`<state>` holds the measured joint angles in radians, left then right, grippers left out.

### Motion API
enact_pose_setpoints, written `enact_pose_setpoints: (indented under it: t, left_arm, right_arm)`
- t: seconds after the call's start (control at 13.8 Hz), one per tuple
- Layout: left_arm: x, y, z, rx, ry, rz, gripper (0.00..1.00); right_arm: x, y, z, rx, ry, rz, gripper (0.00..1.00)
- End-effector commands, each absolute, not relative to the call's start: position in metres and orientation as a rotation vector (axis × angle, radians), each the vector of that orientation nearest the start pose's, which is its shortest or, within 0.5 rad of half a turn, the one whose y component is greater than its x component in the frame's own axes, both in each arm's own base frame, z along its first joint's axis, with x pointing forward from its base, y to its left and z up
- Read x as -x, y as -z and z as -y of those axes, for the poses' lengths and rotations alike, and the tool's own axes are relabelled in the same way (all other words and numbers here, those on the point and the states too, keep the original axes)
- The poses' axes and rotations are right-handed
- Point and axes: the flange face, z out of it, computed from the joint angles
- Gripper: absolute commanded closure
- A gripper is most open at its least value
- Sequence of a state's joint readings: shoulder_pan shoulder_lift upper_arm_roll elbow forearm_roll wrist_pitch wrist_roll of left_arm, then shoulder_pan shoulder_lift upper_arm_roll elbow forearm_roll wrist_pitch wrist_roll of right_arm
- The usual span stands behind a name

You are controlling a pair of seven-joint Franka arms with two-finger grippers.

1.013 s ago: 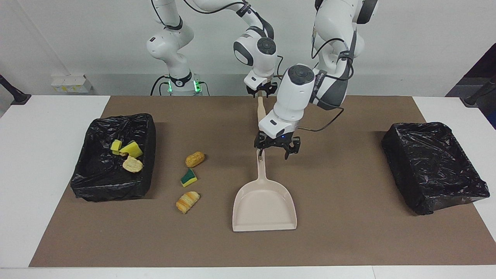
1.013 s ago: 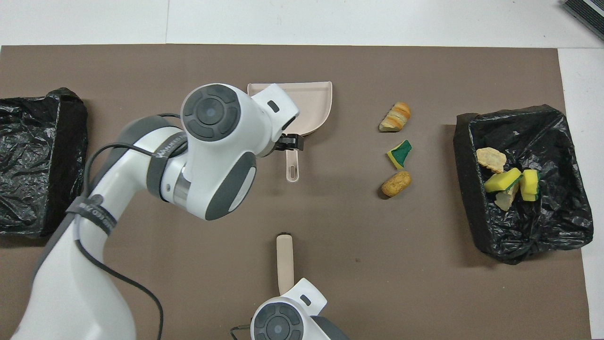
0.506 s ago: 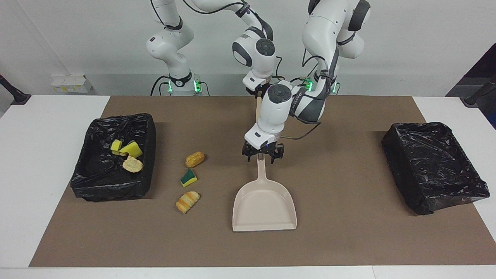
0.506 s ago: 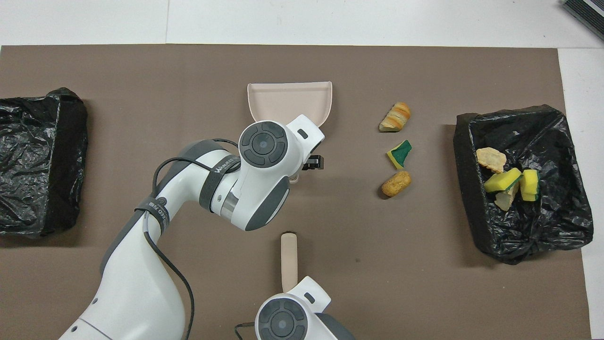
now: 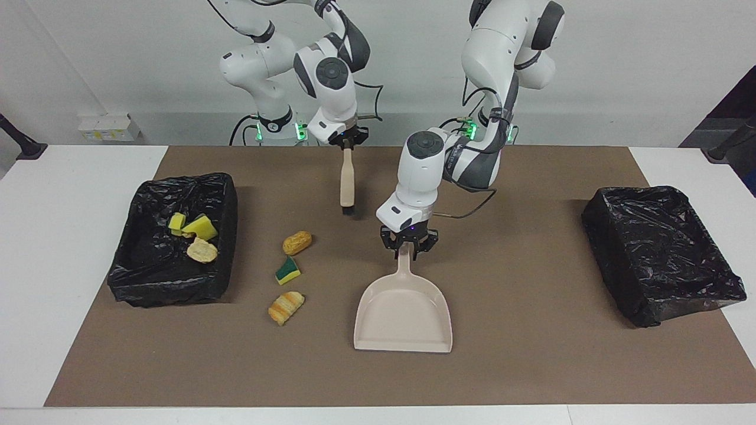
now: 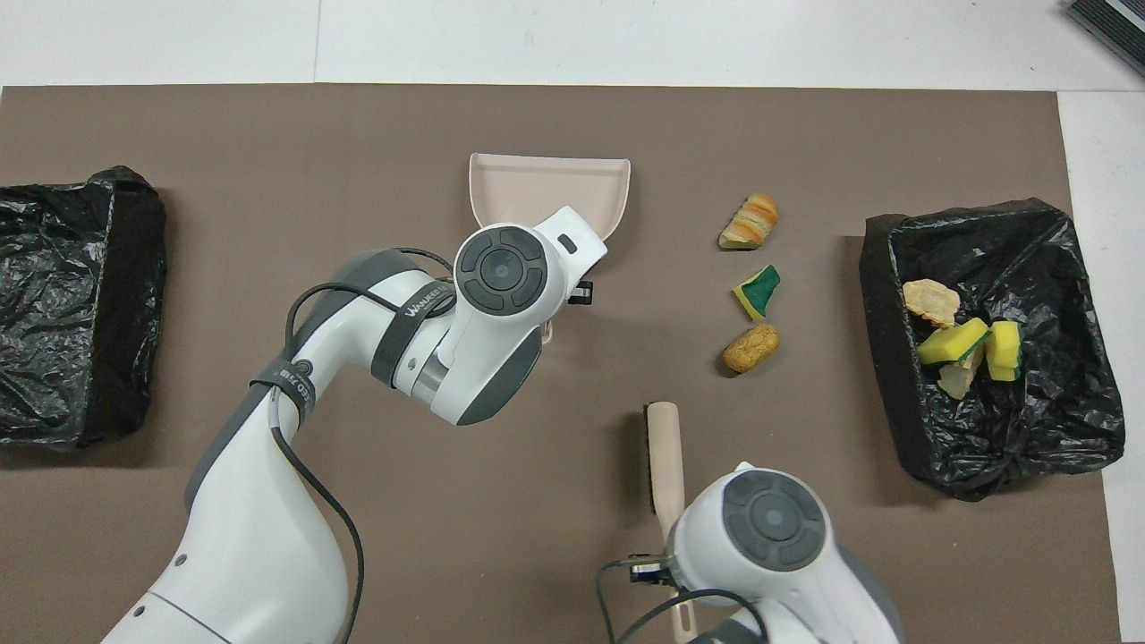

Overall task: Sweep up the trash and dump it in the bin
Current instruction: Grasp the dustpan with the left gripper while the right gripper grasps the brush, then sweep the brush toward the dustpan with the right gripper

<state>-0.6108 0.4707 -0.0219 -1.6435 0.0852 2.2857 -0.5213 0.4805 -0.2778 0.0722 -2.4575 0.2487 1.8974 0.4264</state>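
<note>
Beige dustpan (image 6: 546, 183) handle hidden under left end effector (image 5: 409, 252).

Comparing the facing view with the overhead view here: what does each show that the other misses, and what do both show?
Facing only: the left pincer closing on the dustpan handle, the right pincer holding the brush by its handle with the bristle end hanging down, and both arm bases. Overhead only: the dustpan's handle is covered by the left arm's wrist, but the brush's bristle end and handle tip show over the mat. Both: three scraps on the mat, more scraps in one black-lined bin, and a second bin.
</note>
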Motion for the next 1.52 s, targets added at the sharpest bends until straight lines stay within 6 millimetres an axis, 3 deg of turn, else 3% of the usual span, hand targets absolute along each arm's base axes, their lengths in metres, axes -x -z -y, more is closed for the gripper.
enact_pose_setpoints:
  t: [0.0, 0.14, 0.43, 0.65, 0.87, 1.01, 1.16, 1.3, 1.45]
  left_arm:
    - [-0.557, -0.360, 0.411, 3.132, 0.296, -0.282, 0.93]
    - [-0.558, -0.381, 0.397, 3.117, 0.288, -0.296, 1.00]
    - [-0.533, -0.427, 0.349, 2.951, 0.075, -0.745, 1.00]
    - [-0.502, -0.435, 0.318, 2.813, 0.007, -1.128, 1.00]
    - [-0.474, -0.426, 0.303, 2.642, -0.078, -1.473, 1.00]
    - [-0.469, -0.422, 0.299, 2.505, -0.119, -1.703, 1.00]
    - [-0.462, -0.421, 0.300, 2.466, -0.137, -1.759, 1.00]
    - [-0.456, -0.416, 0.307, 2.450, -0.148, -1.782, 1.00]
    - [-0.446, -0.408, 0.311, 2.433, -0.172, -1.799, 1.00]
  right_arm:
    - [-0.365, -0.385, -0.179, 3.029, -0.494, 0.035, 1.00]
    - [-0.403, -0.388, -0.156, 3.109, -0.438, 0.170, 1.00]
    - [-0.489, -0.397, -0.099, 3.235, -0.376, 0.349, 1.00]
    - [-0.547, -0.397, -0.078, 3.340, -0.338, 0.474, 1.00]
    - [-0.596, -0.372, -0.052, 3.389, -0.338, 0.522, 1.00]
    - [-0.606, -0.354, -0.062, 3.378, -0.336, 0.555, 1.00]
    - [-0.609, -0.332, -0.080, 3.361, -0.331, 0.595, 1.00]
    - [-0.603, -0.326, -0.115, 3.353, -0.322, 0.601, 1.00]
    - [-0.597, -0.326, -0.137, 3.322, -0.327, 0.563, 1.00]
